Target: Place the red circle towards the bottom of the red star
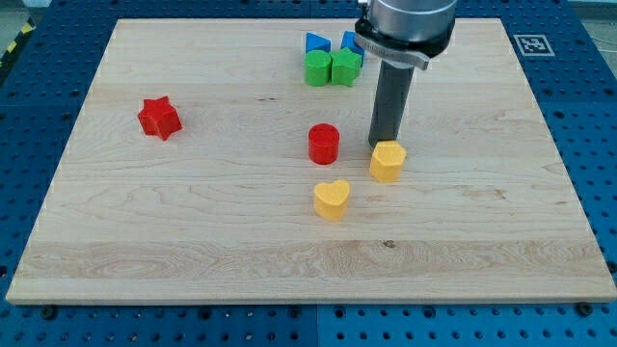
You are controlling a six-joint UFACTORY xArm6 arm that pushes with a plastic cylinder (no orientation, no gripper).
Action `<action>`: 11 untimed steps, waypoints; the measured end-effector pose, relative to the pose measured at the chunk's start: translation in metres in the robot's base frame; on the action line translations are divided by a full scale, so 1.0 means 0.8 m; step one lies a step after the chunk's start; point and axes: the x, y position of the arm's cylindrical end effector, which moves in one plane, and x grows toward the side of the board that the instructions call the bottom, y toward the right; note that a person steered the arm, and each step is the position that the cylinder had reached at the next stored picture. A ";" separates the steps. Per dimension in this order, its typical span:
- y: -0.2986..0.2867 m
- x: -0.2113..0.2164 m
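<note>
The red circle [324, 144] stands near the middle of the wooden board. The red star [159, 118] lies far to the view's left of it, slightly higher. My tip [383, 146] comes down from the view's top and ends just behind a yellow hexagon block [388, 161], to the view's right of the red circle with a clear gap between them.
A yellow heart [332, 200] lies below the red circle. Near the board's top edge sit a green round block [317, 68], a green star-like block [345, 66], a blue triangle [316, 42] and another blue block [350, 41], partly hidden by the arm.
</note>
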 end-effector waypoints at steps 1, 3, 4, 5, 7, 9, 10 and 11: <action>-0.013 0.007; -0.022 0.006; -0.054 0.006; -0.057 0.006; -0.078 0.006; -0.126 0.006; -0.162 0.006; -0.182 0.006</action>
